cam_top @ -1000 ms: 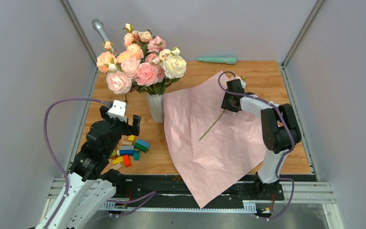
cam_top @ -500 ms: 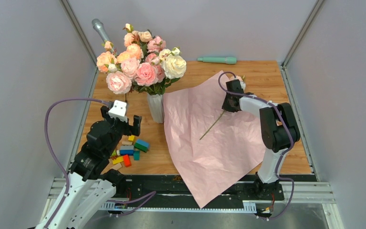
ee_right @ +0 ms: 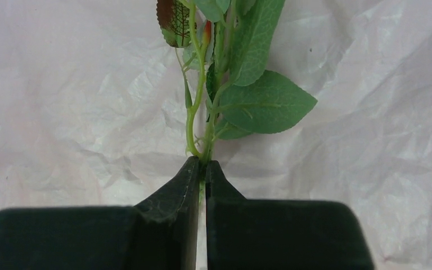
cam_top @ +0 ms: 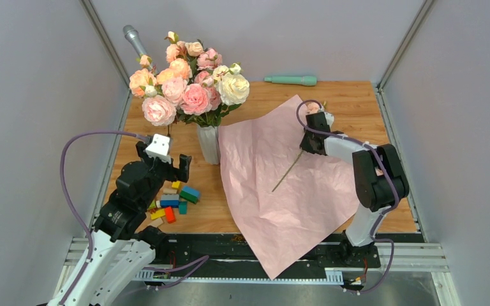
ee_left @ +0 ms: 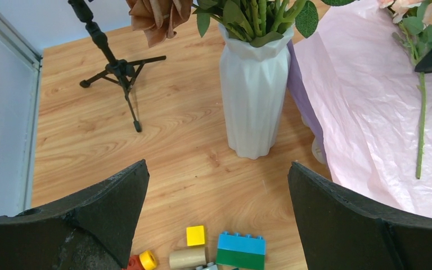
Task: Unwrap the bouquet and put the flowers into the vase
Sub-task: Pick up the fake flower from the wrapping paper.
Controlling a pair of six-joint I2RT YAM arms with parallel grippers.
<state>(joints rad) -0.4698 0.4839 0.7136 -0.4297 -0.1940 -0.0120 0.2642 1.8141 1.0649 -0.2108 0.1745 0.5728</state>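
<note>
Right wrist view says it best: the right gripper [ee_right: 202, 166] is clamped shut on a single flower [ee_right: 208, 135], pinching the thin green stem right under the lowest leaves. From the top view that flower's long stem [cam_top: 287, 173] lies slanted across the pink paper [cam_top: 281, 217], which is spread out flat, so the unwrapping looks done to me and this is the pick-up part of the job.

Next move, I'd guess: lift, swing left, tip the stem upright and thread it down into the vase [cam_top: 208, 143]. Tricky bit is that the neck is already stuffed with stems under a big bunch of blooms [cam_top: 188, 83], so there isn't much gap to aim for.

Room-wise, the paper's left edge sits just beside the vase and its near corner hangs over the table [cam_top: 357, 95] edge. The left gripper [cam_top: 169, 167] hangs wide open over the toy blocks [cam_top: 172, 201], near the vase but not touching. A little tripod [ee_left: 118, 67] stands off to the vase's left.
</note>
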